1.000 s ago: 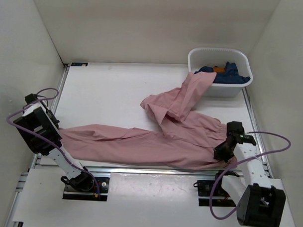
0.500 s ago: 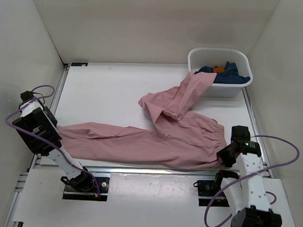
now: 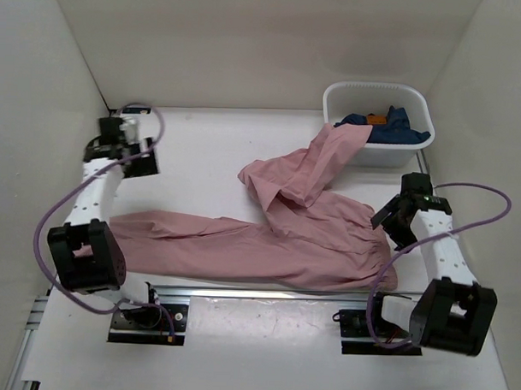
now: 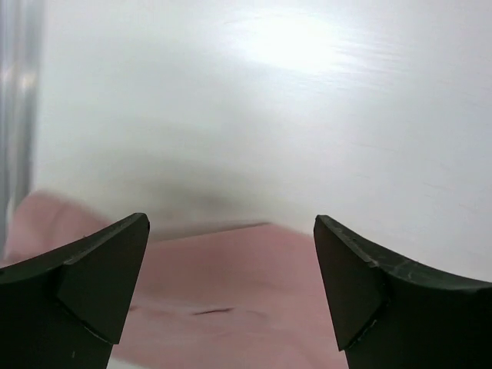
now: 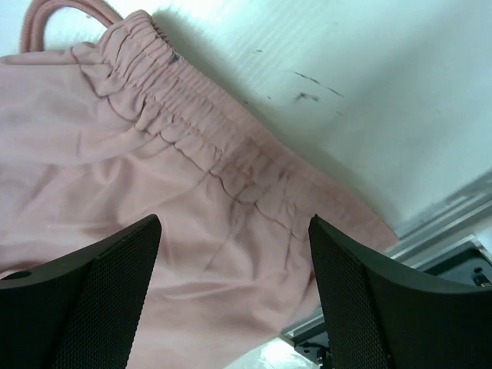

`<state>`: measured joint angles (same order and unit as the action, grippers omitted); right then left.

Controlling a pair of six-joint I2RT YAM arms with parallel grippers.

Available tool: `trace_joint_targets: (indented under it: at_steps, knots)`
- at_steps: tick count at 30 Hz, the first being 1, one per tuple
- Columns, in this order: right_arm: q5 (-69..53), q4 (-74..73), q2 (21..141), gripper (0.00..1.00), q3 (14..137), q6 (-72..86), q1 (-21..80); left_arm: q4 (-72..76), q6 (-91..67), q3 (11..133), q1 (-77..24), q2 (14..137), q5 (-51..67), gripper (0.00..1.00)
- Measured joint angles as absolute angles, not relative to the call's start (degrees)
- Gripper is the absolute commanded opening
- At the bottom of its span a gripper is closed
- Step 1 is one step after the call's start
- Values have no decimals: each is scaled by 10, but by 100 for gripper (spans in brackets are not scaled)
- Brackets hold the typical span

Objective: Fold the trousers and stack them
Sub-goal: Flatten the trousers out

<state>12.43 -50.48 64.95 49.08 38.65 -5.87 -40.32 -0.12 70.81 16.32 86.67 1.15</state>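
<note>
The dusty-pink trousers (image 3: pixel 267 251) lie spread on the white table. One long leg runs left along the near edge. The other leg is folded back toward the far right, its end draped over the tub's rim. My left gripper (image 3: pixel 135 161) is at the far left, apart from the cloth. Seen from the left wrist, this gripper (image 4: pixel 231 296) is open, with the leg's end (image 4: pixel 231 261) blurred below it. My right gripper (image 3: pixel 388 221) hovers open over the waist end. From the right wrist, the gripper (image 5: pixel 234 296) is above the gathered waistband (image 5: pixel 200 131) and a drawstring loop (image 5: pixel 46 15).
A white tub (image 3: pixel 390 155) stands at the far right and holds dark blue garments (image 3: pixel 400 127) with an orange patch. White walls close in the table on the left, back and right. A metal rail (image 3: pixel 266 291) runs along the near edge.
Both grippers have opened and let go of the trousers. The left arm swung from the near-left edge up to the far left. The right gripper pulled back to hover above the waistband.
</note>
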Motion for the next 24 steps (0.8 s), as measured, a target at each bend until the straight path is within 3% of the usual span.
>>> trace_joint_targets:
  at_steps: [5, 10, 14, 20, 24]
  knots:
    - [103, -449, 708, 82, 473, 379, -58, -394, 0, 773, -93, 866, 11, 100]
    - [88, -405, 739, 82, 442, 374, -58, -397, 0, 944, -269, 969, 17, 100]
    - [88, -387, 755, 82, 420, 374, -58, -390, 0, 1031, -363, 1062, 8, 100]
    - [89, -359, 755, 82, 385, 394, -59, -409, 0, 1047, -448, 1151, 0, 100]
    - [91, -353, 755, 82, 382, 408, -59, -425, 0, 1033, -455, 1167, -7, 87]
